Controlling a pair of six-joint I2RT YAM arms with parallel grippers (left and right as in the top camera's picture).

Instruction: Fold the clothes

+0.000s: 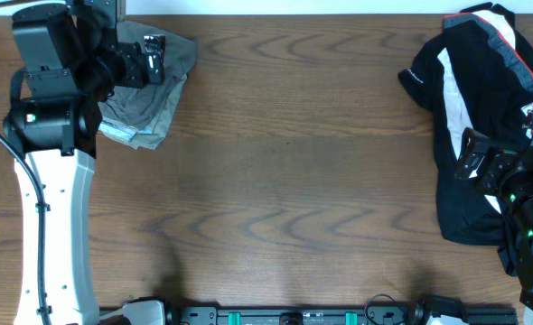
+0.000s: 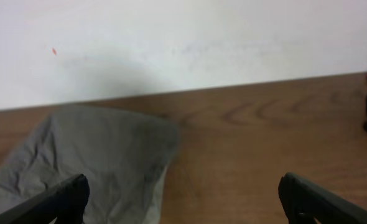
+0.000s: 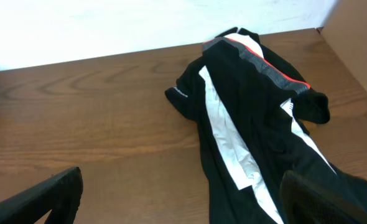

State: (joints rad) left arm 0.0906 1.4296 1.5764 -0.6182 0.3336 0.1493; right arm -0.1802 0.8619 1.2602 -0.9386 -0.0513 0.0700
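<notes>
1. Shows a wooden table [image 1: 285, 181] from above, with clothes at both ends.
2. Places crumpled grey shorts [image 1: 154, 104] at the far left corner, partly under the left gripper [image 1: 154, 56], whose fingers spread wide and grip nothing.
3. Hints at a paler cloth [image 1: 138, 137] along the shorts' near edge, too unclear to name.
4. Sets a black top [image 1: 465, 90] with white and red stripes in a heap at the right edge.
5. Finds the right gripper [image 1: 474, 155] above the top's near part, jaws wide apart and empty.
</notes>
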